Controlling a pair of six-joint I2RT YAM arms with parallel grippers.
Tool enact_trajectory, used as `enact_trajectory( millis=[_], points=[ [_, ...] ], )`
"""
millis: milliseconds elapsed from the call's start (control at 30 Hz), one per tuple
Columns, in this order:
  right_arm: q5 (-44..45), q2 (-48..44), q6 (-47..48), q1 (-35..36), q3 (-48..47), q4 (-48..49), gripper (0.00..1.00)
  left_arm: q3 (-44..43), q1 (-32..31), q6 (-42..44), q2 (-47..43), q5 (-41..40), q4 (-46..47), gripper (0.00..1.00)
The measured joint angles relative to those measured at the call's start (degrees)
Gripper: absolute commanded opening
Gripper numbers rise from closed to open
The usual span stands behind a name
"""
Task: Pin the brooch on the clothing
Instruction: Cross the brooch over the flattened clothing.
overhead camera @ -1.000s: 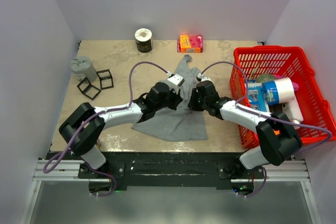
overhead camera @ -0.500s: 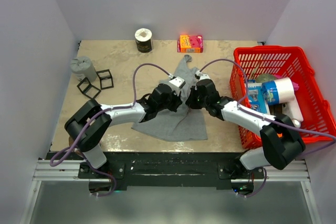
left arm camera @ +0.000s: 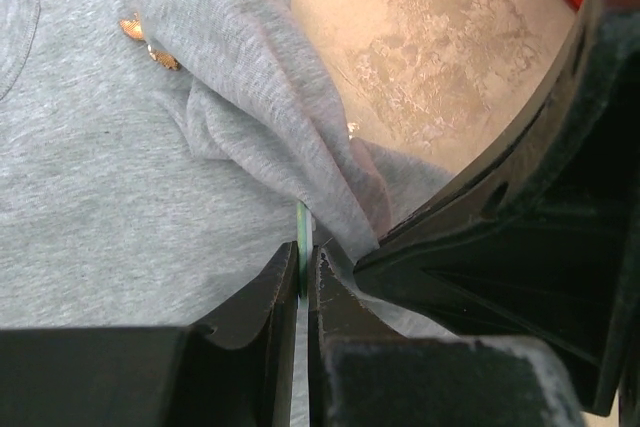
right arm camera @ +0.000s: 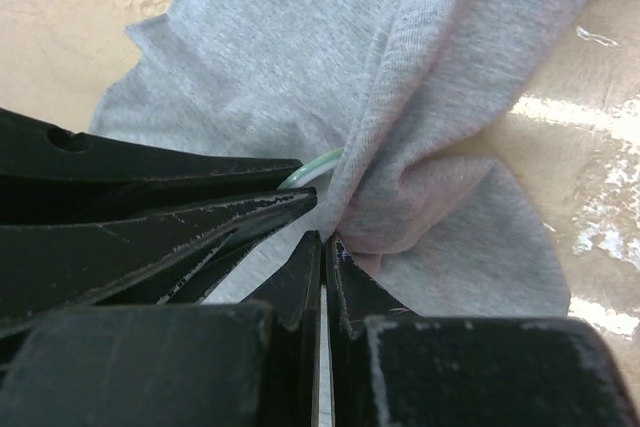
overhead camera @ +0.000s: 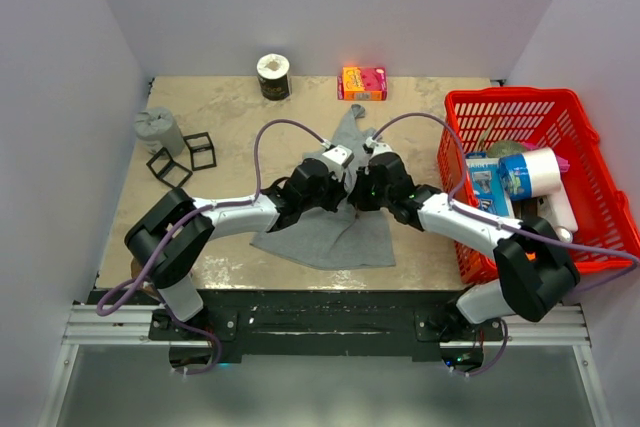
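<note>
The left gripper [left arm camera: 303,259] is pinched on a thin pale-green piece [left arm camera: 302,222], held edge-on between its fingers, right at a raised fold of the grey tank top [left arm camera: 90,197]. The right gripper [right arm camera: 323,239] is squeezed fully together with its tips against that fold. I can't tell whether cloth is caught in it. The brooch [left arm camera: 135,27] shows as orange flecks on the fabric near the fold. The 2 arms meet over the table [overhead camera: 230,112], with a red basket [overhead camera: 510,95] off to the right.
</note>
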State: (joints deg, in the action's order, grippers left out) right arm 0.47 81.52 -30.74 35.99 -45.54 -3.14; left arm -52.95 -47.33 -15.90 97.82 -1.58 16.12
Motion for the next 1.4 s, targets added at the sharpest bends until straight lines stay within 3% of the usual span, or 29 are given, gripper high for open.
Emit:
enact_trajectory(
  millis=[367,1067,1167,1300,1400],
  points=[
    [0.0,3.61,0.39,0.76,-0.96,-0.11,0.0,1.49,0.02,-1.03,-0.61,2.32,2.51,0.0],
    [-6.19,2.71,4.28,0.7,1.14,2.03,0.0,7.08,5.99,-5.92,-0.39,21.18,15.87,0.0],
    [-6.69,2.23,5.11,0.66,1.51,1.81,0.14,7.13,6.56,-6.21,0.46,23.74,17.03,0.0],
    [-7.72,-0.42,5.81,0.74,1.62,-0.04,0.53,7.06,6.99,-7.28,0.76,26.51,18.32,0.0],
    [-7.98,-4.68,6.69,1.01,1.55,-1.9,0.66,6.23,7.67,-8.15,0.87,28.98,18.91,0.0]
  ],
)
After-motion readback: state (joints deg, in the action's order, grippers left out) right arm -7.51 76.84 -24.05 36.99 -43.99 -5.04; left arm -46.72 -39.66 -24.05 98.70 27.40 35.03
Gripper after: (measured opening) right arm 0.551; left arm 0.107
